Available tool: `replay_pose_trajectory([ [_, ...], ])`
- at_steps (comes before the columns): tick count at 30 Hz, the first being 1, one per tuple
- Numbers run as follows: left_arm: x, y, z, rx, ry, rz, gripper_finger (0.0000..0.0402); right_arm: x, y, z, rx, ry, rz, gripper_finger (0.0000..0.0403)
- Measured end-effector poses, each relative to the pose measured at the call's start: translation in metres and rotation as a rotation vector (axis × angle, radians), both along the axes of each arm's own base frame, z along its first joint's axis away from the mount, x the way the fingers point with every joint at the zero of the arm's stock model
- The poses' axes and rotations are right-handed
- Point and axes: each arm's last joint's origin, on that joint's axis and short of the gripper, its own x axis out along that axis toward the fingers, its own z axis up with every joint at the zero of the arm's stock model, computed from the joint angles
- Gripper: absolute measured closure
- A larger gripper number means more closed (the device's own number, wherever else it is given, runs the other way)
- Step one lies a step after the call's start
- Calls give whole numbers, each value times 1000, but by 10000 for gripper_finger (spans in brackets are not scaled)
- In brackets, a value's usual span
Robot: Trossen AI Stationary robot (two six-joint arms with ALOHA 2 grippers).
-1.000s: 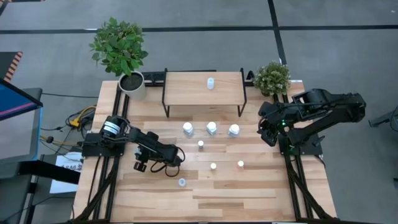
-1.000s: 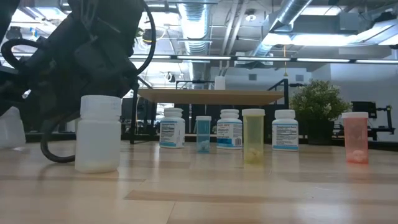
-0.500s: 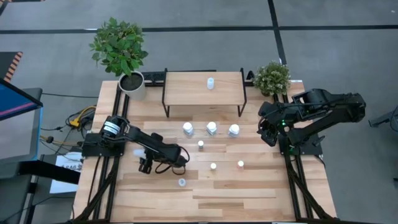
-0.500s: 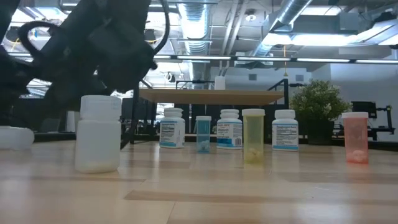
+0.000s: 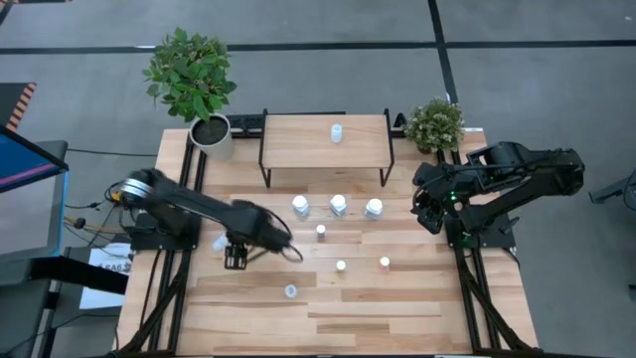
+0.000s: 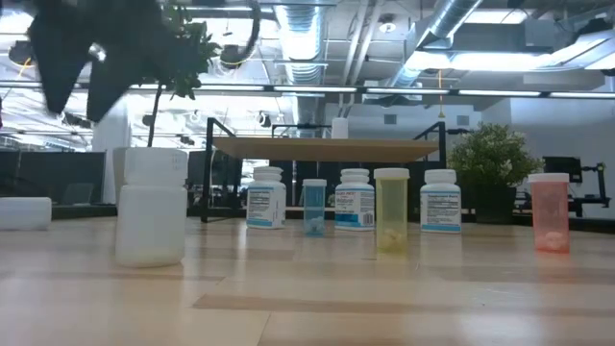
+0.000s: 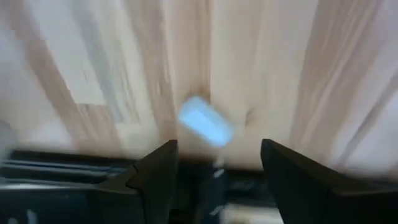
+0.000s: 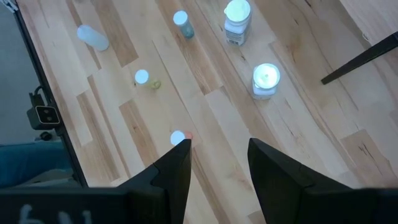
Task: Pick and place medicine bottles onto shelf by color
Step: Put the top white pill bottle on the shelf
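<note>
Near bottle: a white medicine bottle point(image 6: 151, 206) stands upright closest to the low camera, at 6 o'clock on the table point(image 5: 397, 308); it has not moved since the earlier frames.
Left tool: the left tool point(image 5: 235, 257) hangs over the table at 9 o'clock, fingers spread apart and empty; a second ago the arm was folded low over the lying bottle, now it has swung up and back.
Dropped bottle: a pale-blue bottle point(image 7: 205, 121) lies on its side on the boards just ahead of the left tool, touching neither finger.
Tinted bottles: yellow point(image 6: 391, 210) and orange point(image 6: 550, 212) ones stand upright at mid-table, unchanged.
White row: three labelled bottles point(image 5: 338, 206) stand in a line before the shelf, with a small blue one point(image 6: 314, 206) among them.
Right tool: the right tool point(image 8: 211, 152) waits at 3 o'clock, fingers apart, holding nothing, as before.
Shelf: the shelf point(image 5: 298, 149) at 12 o'clock carries one small bottle point(image 5: 336, 132), same place as earlier.
</note>
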Motion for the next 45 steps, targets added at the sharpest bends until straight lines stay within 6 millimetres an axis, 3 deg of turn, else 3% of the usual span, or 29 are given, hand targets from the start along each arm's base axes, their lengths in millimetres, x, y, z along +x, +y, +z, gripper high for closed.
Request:
replay_pose_trajectory([
  [2, -16, 5, 14, -5, -130, 153, 196, 0, 0, 0, 0, 0, -1, 223],
  [5, -40, 5, 15, -22, -251, 377, 206, 0, 0, 0, 0, 0, -1, 223],
  [11, -84, -6, -20, -56, -306, 595, 216, 0, 0, 0, 1, 0, -1, 223],
  [14, -100, -7, -26, 7, -372, 688, 217, 0, 0, 0, 1, 0, -1, 223],
  [23, -122, -32, -20, 103, -642, 693, 217, 0, 0, 0, 3, -1, -1, 223],
  [28, -135, -60, -34, 164, -649, 682, 217, 1, 0, 0, 5, -7, -1, 223],
  [33, -151, -83, -49, 222, -651, 785, 217, 1, 0, 1, 6, -11, 0, 223],
  [38, -160, -96, -63, 302, -622, 866, 217, 1, 0, 1, 7, -15, 0, 223],
  [45, -158, -105, -78, 363, -752, 843, 217, 1, 0, 1, 7, -16, 0, 223],
])
